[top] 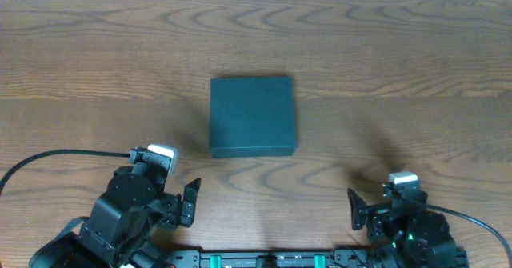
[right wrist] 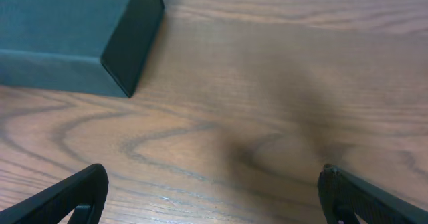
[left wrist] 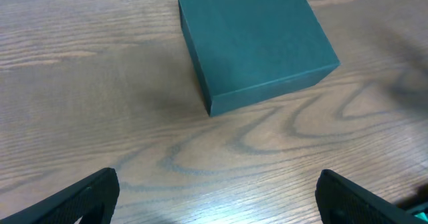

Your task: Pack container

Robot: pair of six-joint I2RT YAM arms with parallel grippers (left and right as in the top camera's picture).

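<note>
Teal-green container (top: 252, 116) sits shut mid-tabletop (top: 80, 60), well ahead of both arms. Left gripper (top: 190, 198) and right gripper (top: 354, 208) are both spread wide, holding nothing. My worry: the lid looks flush, so a finger poking at its edge probably just shoves the box along the slick wood. Plenty of room either side, and the far edge is well behind it.

Teal container (top: 252, 116), lid shut, flat at table ctr.
</note>
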